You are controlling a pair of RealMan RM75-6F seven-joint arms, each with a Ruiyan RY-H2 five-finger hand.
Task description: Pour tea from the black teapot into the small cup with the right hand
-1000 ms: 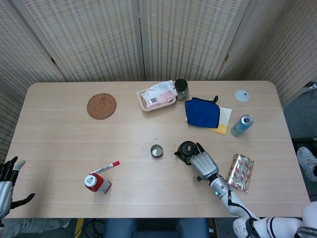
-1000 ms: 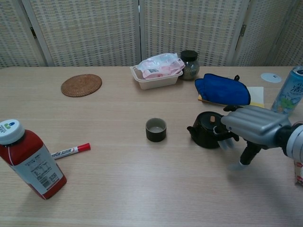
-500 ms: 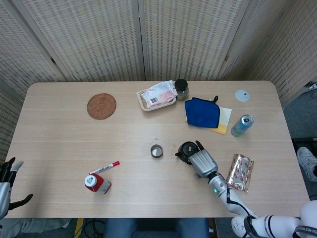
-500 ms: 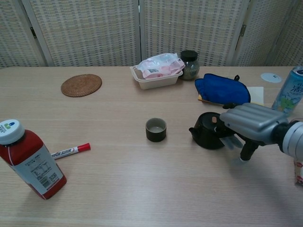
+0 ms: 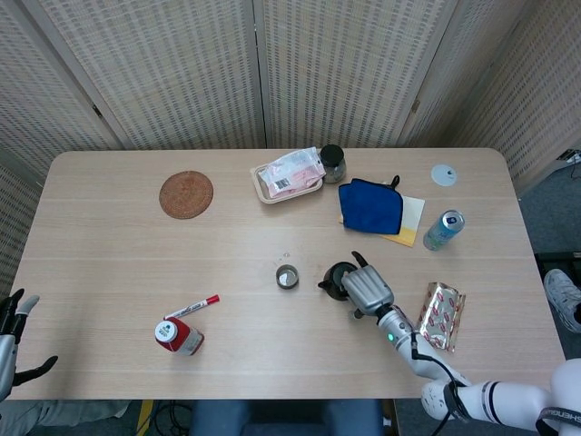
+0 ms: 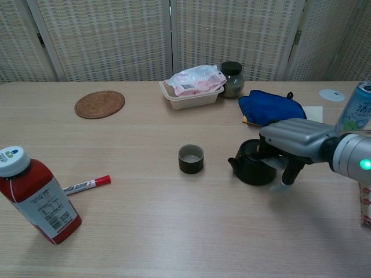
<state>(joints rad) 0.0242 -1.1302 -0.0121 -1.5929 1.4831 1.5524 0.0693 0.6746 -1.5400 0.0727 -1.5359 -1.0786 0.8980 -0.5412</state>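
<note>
The black teapot (image 5: 336,276) (image 6: 251,166) stands on the table just right of the small dark cup (image 5: 288,276) (image 6: 191,158), its spout pointing at the cup. My right hand (image 5: 361,287) (image 6: 294,142) lies over the pot's right side, its fingers curled around the top and handle, and grips it. The pot's base touches or sits just above the table; I cannot tell which. The cup stands upright, a short gap from the spout. My left hand (image 5: 13,325) shows at the lower left edge of the head view, off the table, fingers apart and holding nothing.
A red bottle (image 5: 179,336) (image 6: 36,194) and a marker (image 5: 192,305) (image 6: 87,185) lie front left. A woven coaster (image 5: 186,194), food tray (image 5: 289,174), jar (image 5: 332,163) and blue pouch (image 5: 370,205) sit behind. A can (image 5: 443,230) and foil packet (image 5: 440,315) are right of the hand.
My right hand has slid left over the teapot and closed around it. The pot has shifted slightly toward the cup. My left hand has barely moved in the head view.
</note>
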